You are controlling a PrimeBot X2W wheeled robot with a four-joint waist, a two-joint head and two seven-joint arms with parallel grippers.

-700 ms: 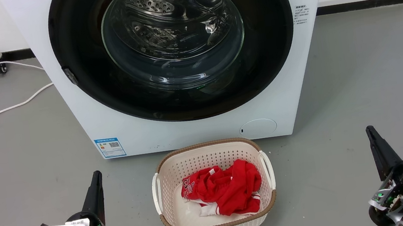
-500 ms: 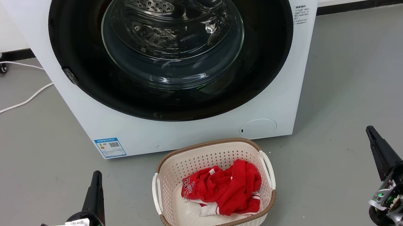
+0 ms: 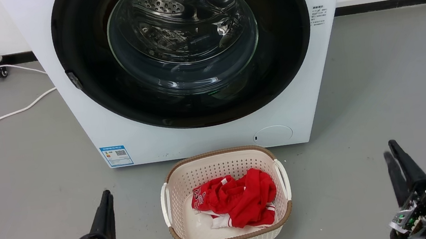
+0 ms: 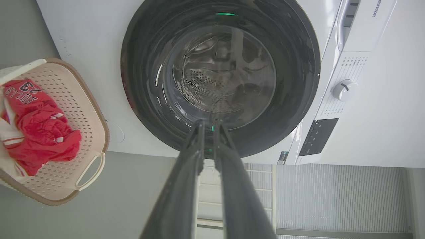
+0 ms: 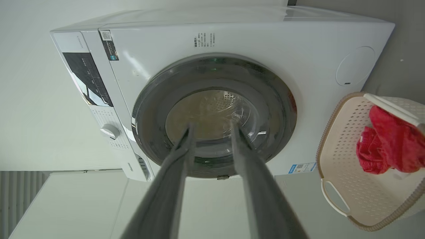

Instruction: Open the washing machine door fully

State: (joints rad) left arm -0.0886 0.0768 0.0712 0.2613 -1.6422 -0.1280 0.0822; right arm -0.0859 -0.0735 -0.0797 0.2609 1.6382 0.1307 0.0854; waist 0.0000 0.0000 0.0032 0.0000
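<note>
Both grippers sit low, well apart from the washing machine door [image 3: 183,49], closed at 12 o'clock. Left gripper [image 3: 106,196] nearly together, nearer the 9 o'clock latch; right gripper [image 3: 390,149] parted, empty.

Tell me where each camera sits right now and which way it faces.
Head view: on the head, looking down at the washing machine, laundry basket, left gripper and right gripper.
Left wrist view: along nearly closed fingers at the closed washing machine door; picture rolled sideways.
Right wrist view: along parted fingers at the door, rolled the other way.
Shared: door, basket, red garment.
</note>
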